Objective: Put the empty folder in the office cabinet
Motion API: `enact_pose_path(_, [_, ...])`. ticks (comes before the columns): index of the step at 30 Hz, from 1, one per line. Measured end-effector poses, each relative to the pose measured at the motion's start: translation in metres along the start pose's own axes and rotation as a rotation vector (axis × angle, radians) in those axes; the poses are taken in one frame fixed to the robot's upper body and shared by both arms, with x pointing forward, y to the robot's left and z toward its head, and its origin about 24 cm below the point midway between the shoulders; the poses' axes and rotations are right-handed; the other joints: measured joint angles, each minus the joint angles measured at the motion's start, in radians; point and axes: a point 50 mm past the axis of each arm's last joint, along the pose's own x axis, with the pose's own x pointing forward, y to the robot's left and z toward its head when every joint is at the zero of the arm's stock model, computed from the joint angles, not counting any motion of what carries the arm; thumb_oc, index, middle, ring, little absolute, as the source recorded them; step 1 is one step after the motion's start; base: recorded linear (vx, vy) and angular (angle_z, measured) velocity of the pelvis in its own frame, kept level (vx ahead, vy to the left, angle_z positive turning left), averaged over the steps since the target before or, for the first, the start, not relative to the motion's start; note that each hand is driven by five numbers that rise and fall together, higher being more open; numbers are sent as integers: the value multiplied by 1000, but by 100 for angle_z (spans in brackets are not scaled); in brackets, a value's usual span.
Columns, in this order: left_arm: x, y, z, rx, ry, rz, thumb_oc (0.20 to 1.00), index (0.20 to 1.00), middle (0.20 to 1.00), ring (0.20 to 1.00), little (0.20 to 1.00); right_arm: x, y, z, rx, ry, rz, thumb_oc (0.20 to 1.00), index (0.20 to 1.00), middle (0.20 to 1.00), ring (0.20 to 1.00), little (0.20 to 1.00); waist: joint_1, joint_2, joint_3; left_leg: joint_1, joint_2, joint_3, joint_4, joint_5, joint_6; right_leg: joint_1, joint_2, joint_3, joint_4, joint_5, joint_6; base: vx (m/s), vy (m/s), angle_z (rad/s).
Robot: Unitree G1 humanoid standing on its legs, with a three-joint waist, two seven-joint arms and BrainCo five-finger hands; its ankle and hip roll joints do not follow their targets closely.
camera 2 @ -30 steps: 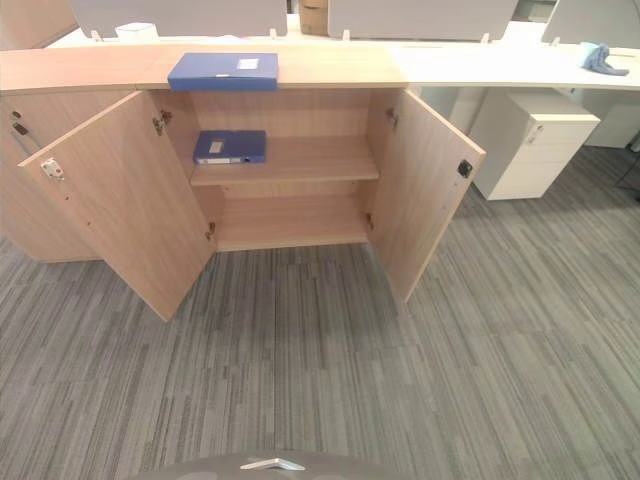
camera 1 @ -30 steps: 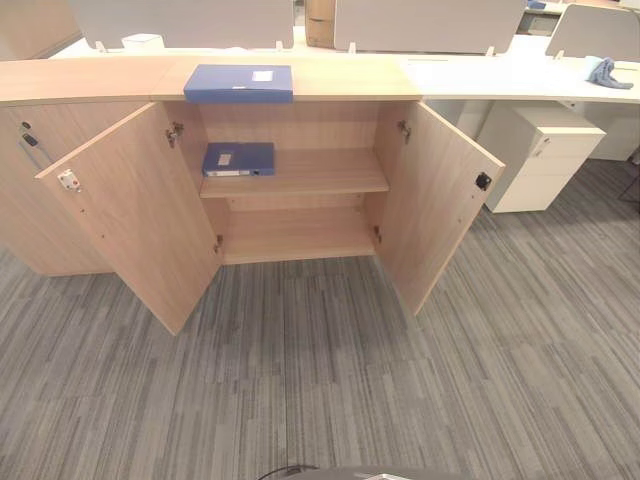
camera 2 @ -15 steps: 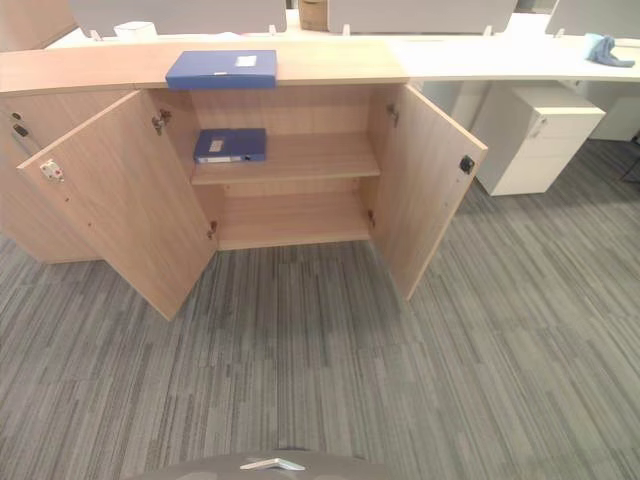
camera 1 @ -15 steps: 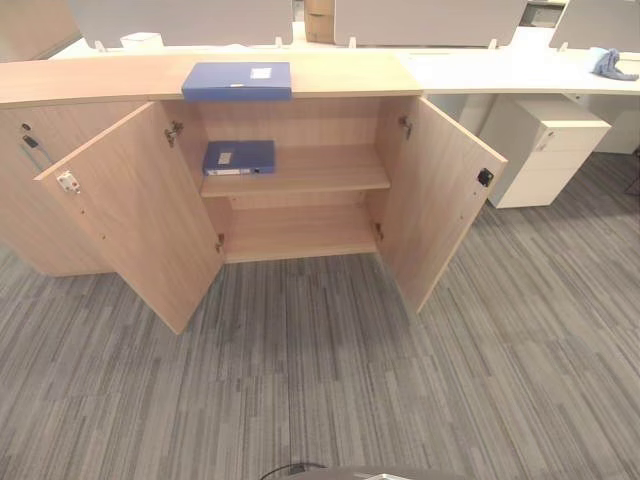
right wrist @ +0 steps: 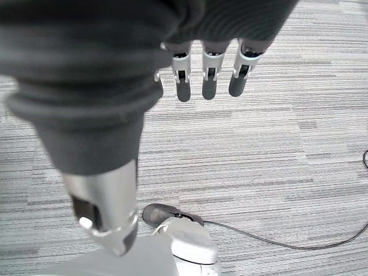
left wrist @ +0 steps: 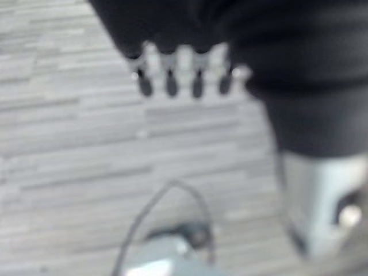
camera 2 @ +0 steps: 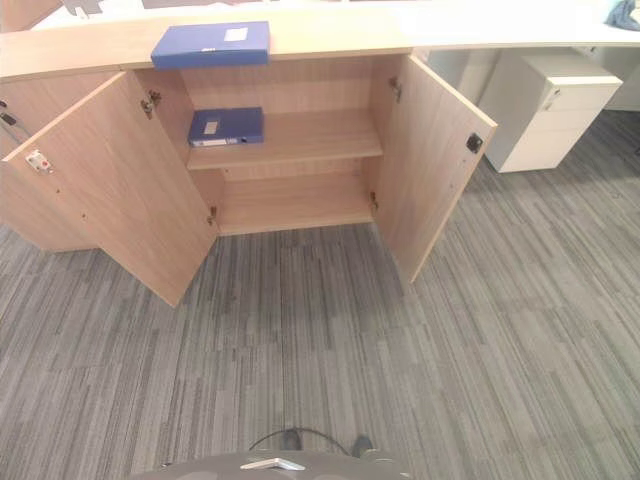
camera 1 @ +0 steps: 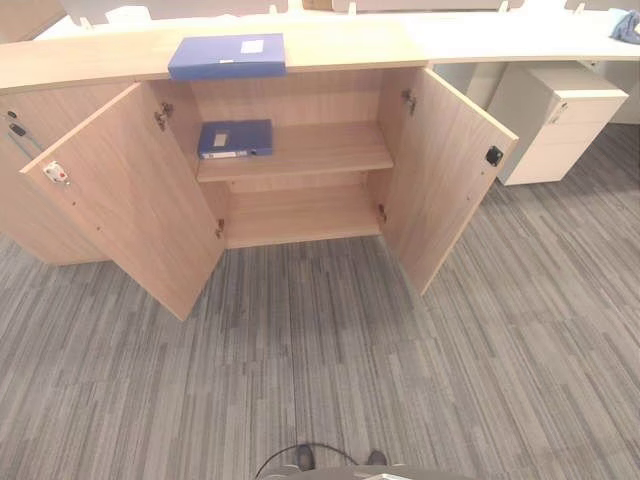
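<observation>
A blue folder (camera 1: 227, 56) lies flat on top of the wooden office cabinet (camera 1: 300, 45). Both cabinet doors stand open. A second blue folder (camera 1: 235, 138) lies on the left of the cabinet's upper shelf (camera 1: 320, 150); the lower shelf (camera 1: 300, 215) is bare. My left hand (left wrist: 181, 72) hangs over the carpet with its fingers straight, holding nothing. My right hand (right wrist: 210, 72) also hangs over the carpet, fingers straight and empty. Both hands are far from the cabinet.
The left door (camera 1: 130, 200) and right door (camera 1: 450, 175) swing out over the grey striped carpet (camera 1: 330, 360). A white drawer unit (camera 1: 555, 120) stands right of the cabinet under a white desk. A blue cloth (camera 2: 625, 12) lies on that desk.
The camera has tilted down and moved closer to the cabinet, so the whole scene has shifted up in view. The folders and doors have not moved.
</observation>
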Motion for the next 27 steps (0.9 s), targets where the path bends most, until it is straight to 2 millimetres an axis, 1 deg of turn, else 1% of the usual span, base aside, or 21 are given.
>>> enact_pose_path(1, [3, 3, 23, -10, -64, 8, 1000, 1000, 1000, 1000, 1000, 0, -3, 10, -4, -20, -7, 1000, 1000, 1000, 1000, 1000, 13, -38, 49, -122, -2, 6, 220, 9, -30, -24, -38, 1, 31, -25, -38, 20, -73, 16])
enact_pose_path(2, [2, 0, 19, -23, -50, 4, 1000, 1000, 1000, 1000, 1000, 0, -8, 12, -4, -24, -21, 1000, 1000, 1000, 1000, 1000, 29, -36, 51, -147, 6, 6, 271, 19, -39, -13, -35, 2, 28, -24, -55, 167, -83, 22])
enact_pose_path(3, [2, -6, 16, -37, -35, -5, 1000, 1000, 1000, 1000, 1000, -1, -21, 18, -8, -40, -53, 1000, 1000, 1000, 1000, 1000, 33, -13, 66, -195, 15, -20, 368, 45, -60, -15, -11, 6, 44, -59, -105, 247, -20, 23])
enact_pose_path(5, [3, -8, 20, -37, -46, -5, 1000, 1000, 1000, 1000, 1000, -2, -24, 21, -10, -45, -63, 1000, 1000, 1000, 1000, 1000, 28, -21, 87, -254, 21, -27, 452, 67, -79, -11, -16, 6, 39, -69, -121, 162, 19, 19])
enact_pose_path(6, [4, -11, 25, -38, -55, -12, 1000, 1000, 1000, 1000, 1000, -2, -25, 24, -33, -39, -70, 1000, 1000, 1000, 1000, 1000, 48, -20, 90, -263, 59, 44, 304, 37, -46, 5, -13, 8, -6, -74, -129, 242, 83, -14])
enact_pose_path(8, [3, -13, 14, -40, -16, -15, 1000, 1000, 1000, 1000, 1000, -2, -28, 25, -60, -41, -83, 1000, 1000, 1000, 1000, 1000, 56, -4, 89, -232, 92, 65, 18, 59, -38, 45, 3, 5, -73, -50, -134, 473, 172, -5])
enact_pose_path(9, [3, -13, 14, -40, -16, -15, 1000, 1000, 1000, 1000, 1000, -2, -28, 25, -60, -41, -83, 1000, 1000, 1000, 1000, 1000, 56, -4, 89, -232, 92, 65, 18, 59, -38, 45, 3, 5, -73, -50, -134, 345, 133, 29])
enact_pose_path(10, [1, -17, -6, -45, 49, -16, 1000, 1000, 1000, 1000, 1000, -2, -34, 7, -89, 11, -103, 1000, 1000, 1000, 1000, 1000, 56, 38, 52, -189, 109, 40, -248, 90, -94, 90, 30, 0, -135, -40, -117, 111, 43, 26])
enact_pose_path(12, [1, -17, -6, -45, 49, -16, 1000, 1000, 1000, 1000, 1000, -2, -34, 7, -89, 11, -103, 1000, 1000, 1000, 1000, 1000, 56, 38, 52, -189, 109, 40, -248, 90, -94, 90, 30, 0, -135, -40, -117, 203, 83, 8])
enact_pose_path(13, [1, -29, -14, -46, 117, -30, 1000, 1000, 1000, 1000, 1000, -3, -40, 4, -98, 38, -124, 1000, 1000, 1000, 1000, 1000, 66, 71, 48, -238, 131, 28, -247, 89, -127, 109, 22, 27, -154, -41, -119, 779, 390, -30])
enact_pose_path(15, [-4, -31, -35, -77, 201, -26, 1000, 1000, 1000, 1000, 1000, -3, -39, 0, -57, 49, -117, 1000, 1000, 1000, 1000, 1000, 90, 65, 43, -176, 127, 122, -218, 84, -93, 161, -49, 70, -147, -69, -74, 877, 489, -71])
enact_pose_path(17, [-13, -25, -68, -193, 299, 17, 1000, 1000, 1000, 1000, 1000, -2, -30, -19, -7, 98, -99, 1000, 1000, 1000, 1000, 1000, 92, 8, -24, -102, 63, 173, 4, 5, 13, 193, -168, 86, -91, -135, -55, 318, 273, -88])
enact_pose_path(18, [-20, -18, -88, -167, 339, 33, 1000, 1000, 1000, 1000, 1000, -3, -24, -40, -58, 135, -79, 1000, 1000, 1000, 1000, 1000, 69, -12, -120, -64, 7, 181, -15, -24, 37, 169, -214, 92, -8, -152, 18, 300, 379, -38])
enact_pose_path(19, [-17, -11, -78, -157, 299, 45, 1000, 1000, 1000, 1000, 1000, -2, -11, -43, -59, 130, -39, 1000, 1000, 1000, 1000, 1000, 55, -8, -131, -28, -11, 181, -65, -1, 62, 126, -221, 72, 121, -87, 106, 303, 378, -3])
enact_pose_path(20, [-17, -11, -78, -157, 299, 45, 1000, 1000, 1000, 1000, 1000, -2, -11, -43, -59, 130, -39, 1000, 1000, 1000, 1000, 1000, 55, -8, -131, -28, -11, 181, -65, -1, 62, 126, -221, 72, 121, -87, 106, 192, 263, 9])
enact_pose_path(21, [-11, -7, -59, -155, 229, 47, 1000, 1000, 1000, 1000, 1000, -2, 0, -39, -49, 119, -7, 1000, 1000, 1000, 1000, 1000, 48, 4, -127, 6, -13, 188, -104, 20, 71, 21, -240, 48, 314, -28, 126, 187, 262, 3])
enact_pose_path(23, [-2, 3, -28, -138, 138, 63, 1000, 1000, 1000, 1000, 1000, -1, 2, -28, -31, 79, -6, 1000, 1000, 1000, 1000, 1000, 11, 8, -105, 26, -42, 184, -52, -10, 115, -140, -318, 35, 662, 122, 88, 411, 333, 16])
enact_pose_path(24, [0, 7, -16, -92, 100, 63, 1000, 1000, 1000, 1000, 1000, -1, -8, -22, -37, 58, -33, 1000, 1000, 1000, 1000, 1000, 6, 23, -96, 125, -76, 185, -141, -65, 158, -235, -356, 25, 840, 109, 101, 404, 162, 2])
enact_pose_path(25, [1, 9, -10, -68, 85, 64, 1000, 1000, 1000, 1000, 1000, 0, -9, -14, -43, 31, -36, 1000, 1000, 1000, 1000, 1000, -1, 14, -91, 157, -103, 183, -169, -62, 154, -273, -385, 22, 869, 83, 102, 291, 39, -3])
enact_pose_path(26, [3, 4, 1, -54, 47, 48, 1000, 1000, 1000, 1000, 1000, 0, -12, -1, -60, -7, -44, 1000, 1000, 1000, 1000, 1000, -24, 38, -79, 177, -114, 164, -191, -62, 150, -316, -365, -11, 790, 9, 69, 101, -79, 31])
enact_pose_path(27, [4, 0, 13, -56, 13, 37, 1000, 1000, 1000, 1000, 1000, -1, -15, 4, -68, -20, -54, 1000, 1000, 1000, 1000, 1000, -31, 64, -64, 182, -106, 155, -191, -60, 144, -322, -333, -32, 704, -11, 58, 101, -72, 31])
